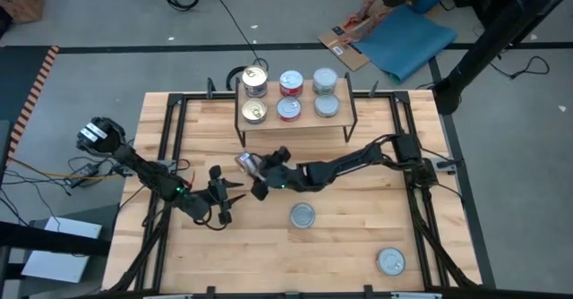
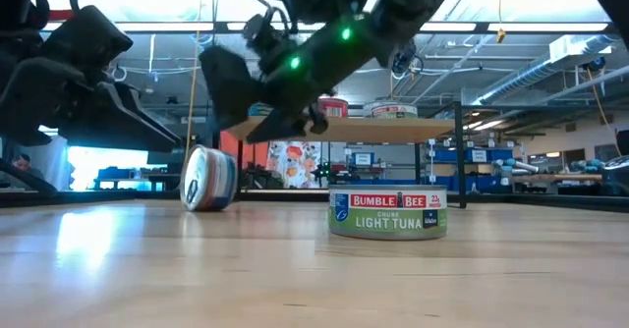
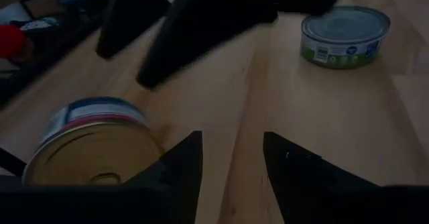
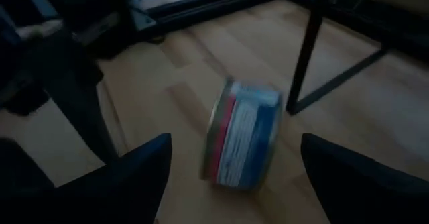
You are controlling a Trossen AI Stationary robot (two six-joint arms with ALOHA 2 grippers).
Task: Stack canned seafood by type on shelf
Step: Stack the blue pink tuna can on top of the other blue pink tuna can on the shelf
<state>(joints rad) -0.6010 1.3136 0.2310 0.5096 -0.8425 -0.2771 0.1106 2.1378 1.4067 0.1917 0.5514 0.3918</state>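
So the right end effector [image 1: 253, 177] hangs wide open right over a gold-topped tin [image 1: 245, 162] tipped on its edge on the surface [image 1: 349, 245], just in front of the shelf [image 1: 295, 120]. The left end effector [image 1: 224, 200] sits nearby, open, holding nothing.

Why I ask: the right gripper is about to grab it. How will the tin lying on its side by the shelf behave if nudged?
The tipped tin rests on its curved wall, so it would probably roll across the tabletop. Its metal body likely stays rigid. The open right gripper straddles it and may skid on the smooth label.
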